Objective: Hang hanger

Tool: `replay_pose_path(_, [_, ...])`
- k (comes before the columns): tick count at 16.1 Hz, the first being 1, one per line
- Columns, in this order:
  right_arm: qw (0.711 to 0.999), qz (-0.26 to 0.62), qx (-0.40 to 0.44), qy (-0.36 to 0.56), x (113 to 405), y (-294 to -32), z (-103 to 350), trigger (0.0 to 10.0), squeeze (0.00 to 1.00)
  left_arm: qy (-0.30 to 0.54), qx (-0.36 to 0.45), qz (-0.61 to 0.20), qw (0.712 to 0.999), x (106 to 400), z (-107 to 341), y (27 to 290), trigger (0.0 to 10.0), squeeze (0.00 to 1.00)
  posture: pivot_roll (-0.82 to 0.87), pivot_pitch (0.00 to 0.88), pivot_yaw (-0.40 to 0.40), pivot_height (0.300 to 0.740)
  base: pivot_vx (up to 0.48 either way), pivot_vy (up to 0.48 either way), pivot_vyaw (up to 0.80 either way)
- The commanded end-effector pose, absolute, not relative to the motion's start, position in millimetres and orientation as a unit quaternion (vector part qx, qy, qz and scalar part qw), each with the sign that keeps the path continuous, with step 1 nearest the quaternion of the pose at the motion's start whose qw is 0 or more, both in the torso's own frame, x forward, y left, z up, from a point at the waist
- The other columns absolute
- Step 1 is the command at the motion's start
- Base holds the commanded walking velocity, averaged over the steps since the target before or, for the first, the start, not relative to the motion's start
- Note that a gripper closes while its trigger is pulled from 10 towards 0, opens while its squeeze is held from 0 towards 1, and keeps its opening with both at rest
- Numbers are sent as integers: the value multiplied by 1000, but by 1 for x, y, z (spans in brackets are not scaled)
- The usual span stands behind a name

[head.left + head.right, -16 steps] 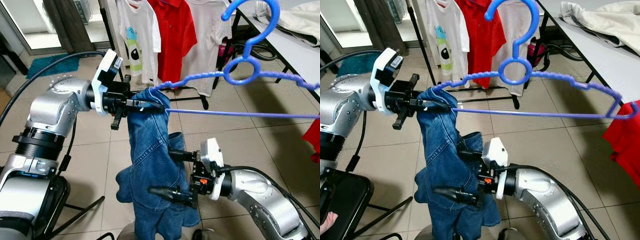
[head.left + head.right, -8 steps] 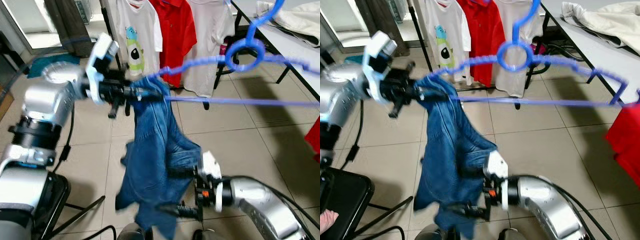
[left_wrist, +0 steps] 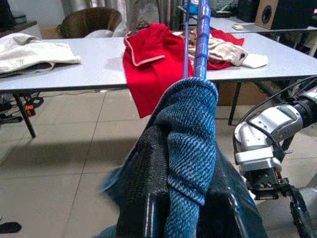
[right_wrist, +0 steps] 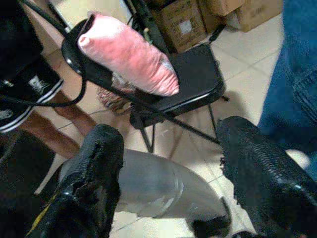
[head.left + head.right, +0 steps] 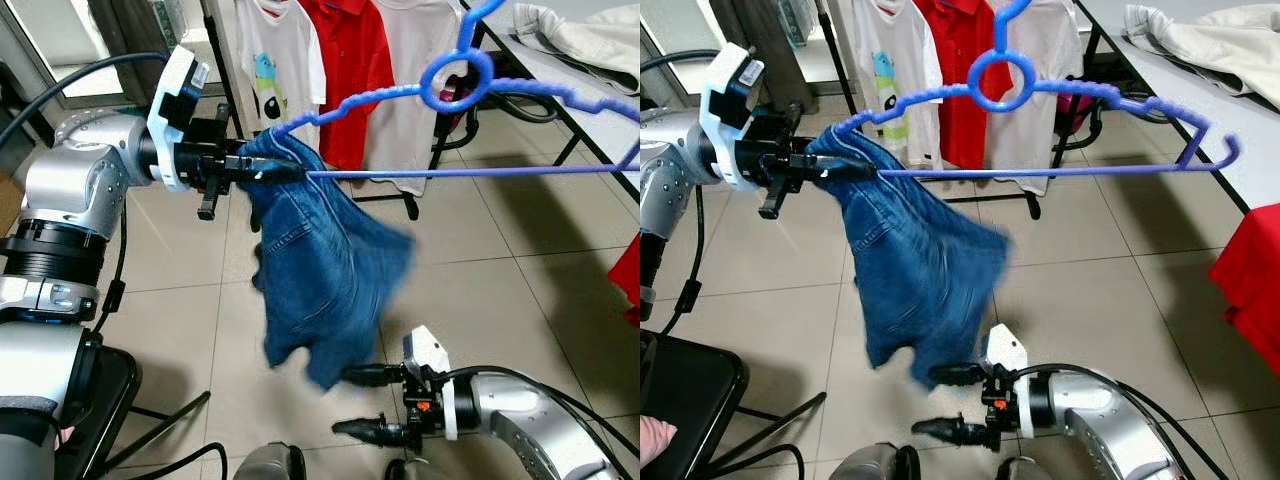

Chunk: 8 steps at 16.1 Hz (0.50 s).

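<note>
Blue hanger [image 5: 1060,120] is up at chest height, held level; my left gripper [image 5: 845,168] is pinching its near end together with the waistband of the jeans [image 5: 920,280]. Left wrist view confirms it: both fingers [image 3: 151,163] pressed in on the denim fold, with the hanger rod running straight out ahead between them. Jeans hang down from that grip and look motion-blurred at the hem. Hanger hook [image 5: 470,20] sits up and to the right of the left gripper, its ring [image 5: 995,78] just below it. Far end of the hanger points away toward the grey table [image 5: 1160,70], which has a beige cloth [image 5: 1210,35] on it.

Right gripper [image 5: 955,402] is low, well below the left one and just under the jeans hem, not touching the fabric as far as I can see. Its fingers [image 4: 99,163] are spread wide with nothing between them. Right wrist view looks past them at a black chair [image 4: 188,79] with a pink cushion [image 4: 129,49] on it.

Beyond the left gripper: rack [image 5: 225,90] with a white tee [image 5: 275,75], red shirt [image 5: 345,70] and pale tee [image 5: 415,90]. More red cloth [image 5: 1250,280] off to the right. Tiled floor [image 5: 1110,240] underneath.
</note>
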State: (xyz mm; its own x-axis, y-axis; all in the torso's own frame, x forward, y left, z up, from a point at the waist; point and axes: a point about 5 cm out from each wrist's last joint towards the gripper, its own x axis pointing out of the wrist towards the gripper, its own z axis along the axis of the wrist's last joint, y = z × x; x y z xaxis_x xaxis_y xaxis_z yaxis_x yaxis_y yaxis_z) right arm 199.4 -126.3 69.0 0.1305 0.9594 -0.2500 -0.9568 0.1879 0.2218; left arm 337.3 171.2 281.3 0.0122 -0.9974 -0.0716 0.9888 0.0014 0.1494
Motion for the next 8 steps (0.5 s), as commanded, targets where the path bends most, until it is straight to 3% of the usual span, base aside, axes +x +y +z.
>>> replay_pose_path(1, [773,616,-4,150,207,-129,72,4745,0,-55,97,-704,701,335,297,172,0,0,62,91,79,740,0,0,0])
replay_pose_path(2, [796,590,-10,132,215,-130,75,8471,0,-56,97,-707,698,334,296,171,0,0,60,91,77,740,0,0,0])
replay_pose_path(3, [844,526,4,108,235,-135,81,10000,0,-55,97,-713,692,333,295,169,0,0,60,92,76,740,0,0,0])
replay_pose_path(4, [869,483,9,107,247,-141,82,10000,1000,-53,96,-717,688,332,293,167,0,0,57,93,76,740,0,0,0])
replay_pose_path(5, [892,438,22,112,259,-147,82,10000,1000,-51,95,-722,683,332,291,165,0,0,57,94,76,740,0,0,0])
replay_pose_path(8, [918,368,58,138,277,-151,81,10000,1000,-46,93,-734,672,329,286,159,0,0,55,95,78,740,0,0,0])
